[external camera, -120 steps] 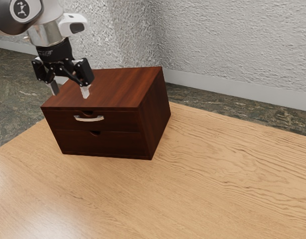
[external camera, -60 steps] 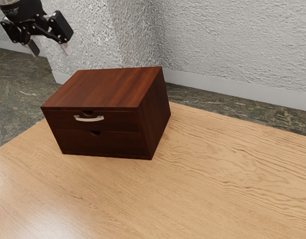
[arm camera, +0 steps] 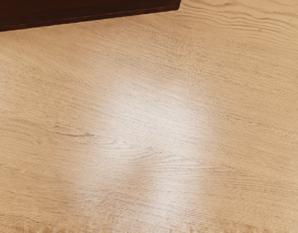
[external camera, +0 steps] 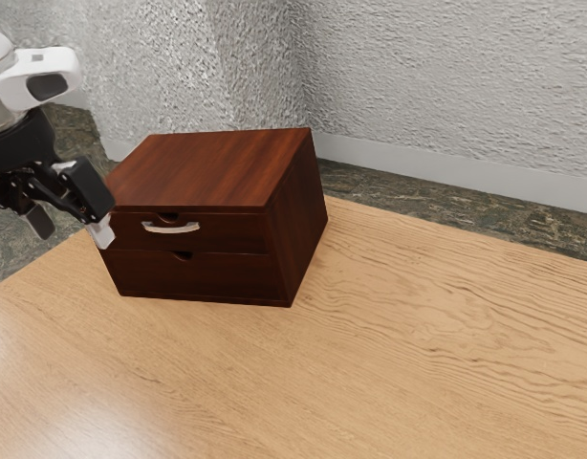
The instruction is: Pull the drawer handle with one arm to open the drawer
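Dark reddish wood forms the two-drawer cabinet (external camera: pixel 217 177), which stands on the pale wood-grain table (external camera: pixel 418 344). Its upper drawer (external camera: pixel 231 232) sits flush and shut, with the silver handle (external camera: pixel 170 228) untouched. The gripper (external camera: pixel 72 226) hangs at the cabinet's nine o'clock in the exterior view, close to the front corner. Its fingers are spread wide and hold nothing.

Dark glossy wooden cabinet (external camera: pixel 217 191), pale metal handle (external camera: pixel 170 228), light satin wood-grain table (external camera: pixel 418 344), rough plaster wall (external camera: pixel 418 67).
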{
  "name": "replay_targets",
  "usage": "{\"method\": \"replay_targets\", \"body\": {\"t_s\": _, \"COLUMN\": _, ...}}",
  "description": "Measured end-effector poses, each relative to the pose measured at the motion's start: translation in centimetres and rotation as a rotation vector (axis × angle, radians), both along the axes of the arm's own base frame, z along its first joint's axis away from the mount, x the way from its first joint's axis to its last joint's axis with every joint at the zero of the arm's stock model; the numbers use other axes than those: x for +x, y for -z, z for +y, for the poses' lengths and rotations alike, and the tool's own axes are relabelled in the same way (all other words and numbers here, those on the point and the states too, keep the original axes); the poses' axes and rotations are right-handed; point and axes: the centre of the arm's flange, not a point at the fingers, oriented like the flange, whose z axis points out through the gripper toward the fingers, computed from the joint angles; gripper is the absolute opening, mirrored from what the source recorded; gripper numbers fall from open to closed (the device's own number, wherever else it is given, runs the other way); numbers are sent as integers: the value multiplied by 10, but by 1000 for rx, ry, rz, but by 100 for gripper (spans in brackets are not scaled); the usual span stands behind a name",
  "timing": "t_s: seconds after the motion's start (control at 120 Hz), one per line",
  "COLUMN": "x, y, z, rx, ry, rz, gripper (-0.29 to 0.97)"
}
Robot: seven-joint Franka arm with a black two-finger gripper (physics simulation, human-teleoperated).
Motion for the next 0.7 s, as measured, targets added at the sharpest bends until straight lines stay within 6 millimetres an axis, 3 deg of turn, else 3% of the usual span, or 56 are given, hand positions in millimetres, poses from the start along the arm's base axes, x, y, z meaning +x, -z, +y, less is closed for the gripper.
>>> {"method": "replay_targets", "body": {"t_s": 0.133, "x": -76, "y": 39, "z": -56, "rx": 6, "ry": 90, "rz": 37, "gripper": 68}}
{"method": "replay_targets", "body": {"t_s": 0.192, "x": -105, "y": 61, "z": -64, "rx": -6, "ry": 98, "rz": 55, "gripper": 68}}
{"method": "replay_targets", "body": {"t_s": 0.258, "x": -120, "y": 82, "z": -64, "rx": -23, "ry": 103, "rz": 78, "gripper": 68}}
{"method": "replay_targets", "body": {"t_s": 0.35, "x": -116, "y": 89, "z": -48, "rx": -44, "ry": 139, "rz": 61, "gripper": 68}}
{"method": "replay_targets", "body": {"t_s": 0.442, "x": -99, "y": 96, "z": -41, "rx": -40, "ry": 237, "rz": 53, "gripper": 68}}
{"method": "replay_targets", "body": {"t_s": 0.558, "x": -73, "y": 109, "z": -41, "rx": -15, "ry": 423, "rz": 31, "gripper": 68}}
{"method": "replay_targets", "body": {"t_s": 0.7, "x": -61, "y": 105, "z": -43, "rx": 48, "ry": 672, "rz": -38, "gripper": 68}}
